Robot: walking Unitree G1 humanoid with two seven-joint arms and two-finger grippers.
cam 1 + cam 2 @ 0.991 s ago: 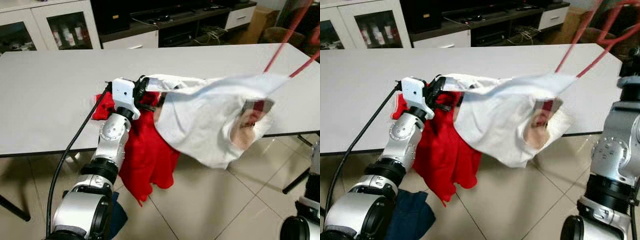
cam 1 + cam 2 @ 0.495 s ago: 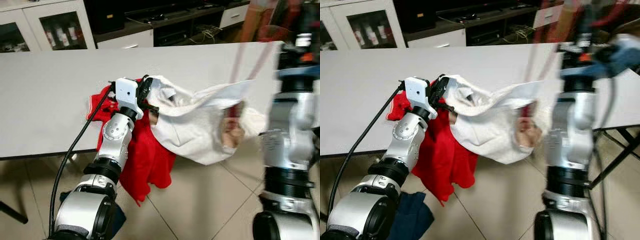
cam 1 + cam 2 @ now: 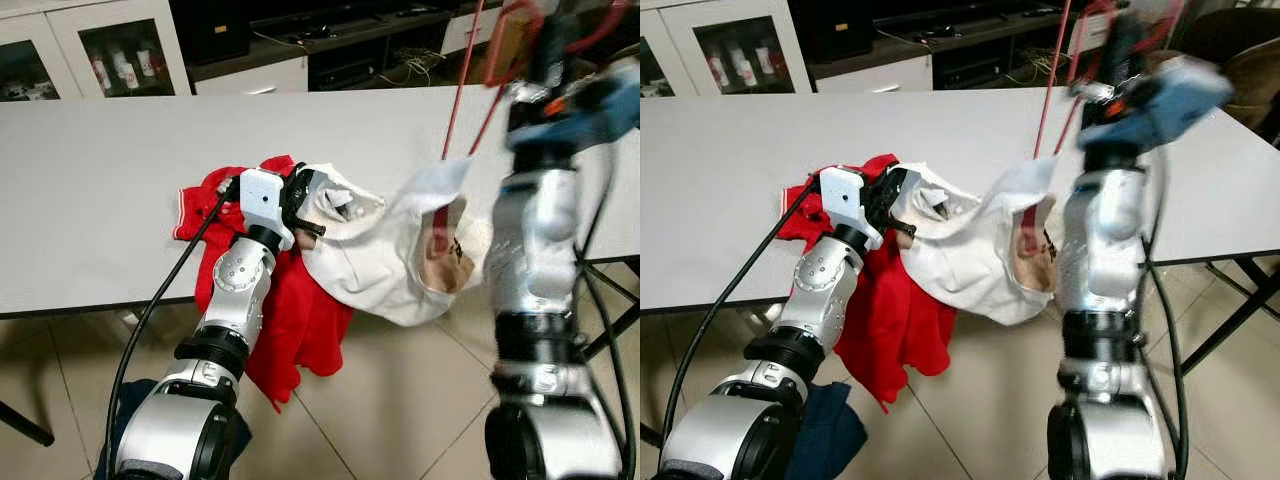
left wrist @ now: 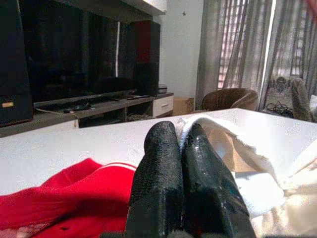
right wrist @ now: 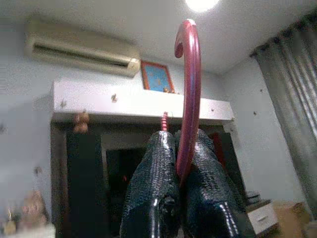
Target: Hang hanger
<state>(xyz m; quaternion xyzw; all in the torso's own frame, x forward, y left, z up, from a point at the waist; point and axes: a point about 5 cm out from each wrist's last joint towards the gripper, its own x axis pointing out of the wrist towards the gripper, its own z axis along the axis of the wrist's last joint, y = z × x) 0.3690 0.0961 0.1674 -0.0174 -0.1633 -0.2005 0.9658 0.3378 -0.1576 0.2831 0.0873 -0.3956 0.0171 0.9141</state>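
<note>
Floor tiles (image 3: 400,400) lie nearest, with a red garment (image 3: 300,320) drooping over the near edge of the white table (image 3: 90,200) toward them. Just above that edge the left gripper (image 3: 300,200) has its 2 fingers pressed together on the collar end of a white shirt (image 3: 370,265), which sags between the arms and hangs partly off the table. In the left wrist view the black fingers (image 4: 158,173) meet with a fold of white cloth caught at their side. On the right, the right gripper (image 3: 1120,45) is raised high and pinches the red hanger (image 3: 465,70); the right wrist view shows the hook (image 5: 190,74) rising from between the closed fingers. The hanger's lower part runs down into the far end of the shirt, so the shirt hangs partly from it. Beyond the table stand a cabinet (image 3: 90,45) and a low TV stand (image 3: 340,40).

The step in hand looks like dressing the shirt onto the hanger, not yet hanging it. Next, the left gripper probably needs to pull the collar over the hanger's free shoulder, then let go.
</note>
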